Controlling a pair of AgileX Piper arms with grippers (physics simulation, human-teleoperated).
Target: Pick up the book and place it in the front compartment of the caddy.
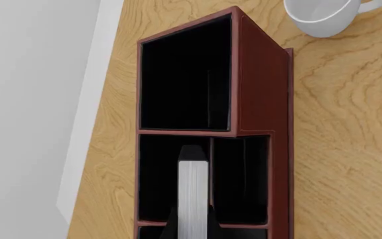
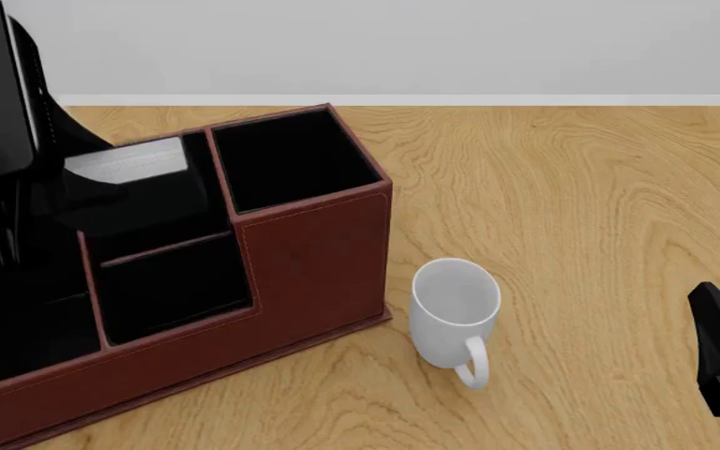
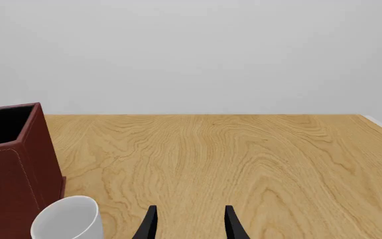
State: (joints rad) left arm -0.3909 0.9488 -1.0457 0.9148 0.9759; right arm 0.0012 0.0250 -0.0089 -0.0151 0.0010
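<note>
Hiding most of the left tool (image 1: 192, 226), the book (image 1: 193, 191) shows its pale page edge; tool grips it. Right tool (image 3: 189, 224) wide, cut off.

Your right gripper (image 3: 189, 224) has bare table (image 2: 585, 206) from 10 to 2 o'clock. The mug (image 2: 450, 314) stands at 9 o'clock, just beside the caddy (image 2: 316, 262), whose tall wall blocks passage beyond it.
</note>
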